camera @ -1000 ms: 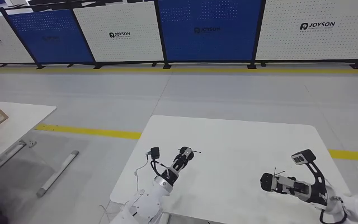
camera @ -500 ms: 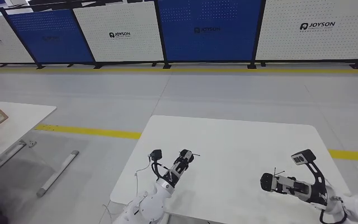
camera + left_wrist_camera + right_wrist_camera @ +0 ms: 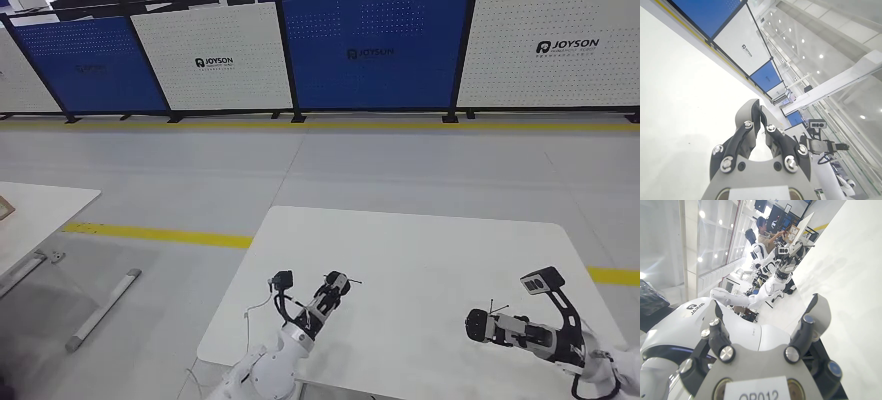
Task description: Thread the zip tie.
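Over the desk's (image 3: 420, 250) left part, the left gripper (image 3: 760, 111) was clamped on the zip tie (image 3: 810, 245). The right gripper (image 3: 766, 306) gaped empty, well apart. The thin protruding tail could flex or slip, spoiling any threading.

The right claw (image 3: 765, 300) has its two fingers spread wide apart at the edge of the white table (image 3: 848, 275). Farther off along that edge, the left claw (image 3: 799, 247) grips a thin black zip tie (image 3: 810, 245) that sticks out from its tip.
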You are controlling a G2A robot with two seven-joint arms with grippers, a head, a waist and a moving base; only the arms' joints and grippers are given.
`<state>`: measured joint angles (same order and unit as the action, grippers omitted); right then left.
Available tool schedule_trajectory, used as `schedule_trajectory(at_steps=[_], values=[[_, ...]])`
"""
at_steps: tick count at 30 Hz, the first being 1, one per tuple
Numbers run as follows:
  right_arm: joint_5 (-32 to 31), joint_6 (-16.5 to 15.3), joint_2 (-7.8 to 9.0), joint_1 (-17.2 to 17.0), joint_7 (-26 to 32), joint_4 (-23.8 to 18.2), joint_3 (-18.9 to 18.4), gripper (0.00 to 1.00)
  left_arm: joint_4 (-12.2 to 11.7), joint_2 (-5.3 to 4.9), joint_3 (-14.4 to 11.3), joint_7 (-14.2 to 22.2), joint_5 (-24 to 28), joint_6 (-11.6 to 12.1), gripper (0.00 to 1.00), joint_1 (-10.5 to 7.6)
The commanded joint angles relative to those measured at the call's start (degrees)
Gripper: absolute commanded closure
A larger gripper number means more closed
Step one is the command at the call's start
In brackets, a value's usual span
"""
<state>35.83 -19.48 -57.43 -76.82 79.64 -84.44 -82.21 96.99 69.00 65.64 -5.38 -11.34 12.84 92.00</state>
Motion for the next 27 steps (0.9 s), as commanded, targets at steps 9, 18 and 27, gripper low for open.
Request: schedule_trajectory(at_steps=[9, 18, 27], values=[[0.00, 0.00, 0.00, 0.00, 0.00, 0.00, 0.00, 0.00, 16.10, -1.69, 6.45, 10.44, 1.25, 0.85, 1.00, 6.11], [0.00, 0.00, 0.00, 0.00, 0.00, 0.00, 0.00, 0.00, 26.83, -3.15, 13.51, 20.66, -1.50, -3.57, 1.00, 9.29], [0.00, 0.00, 0.00, 0.00, 0.00, 0.00, 0.00, 0.00, 26.76, -3.11, 13.54, 20.03, -1.20, -3.79, 1.00, 9.27]])
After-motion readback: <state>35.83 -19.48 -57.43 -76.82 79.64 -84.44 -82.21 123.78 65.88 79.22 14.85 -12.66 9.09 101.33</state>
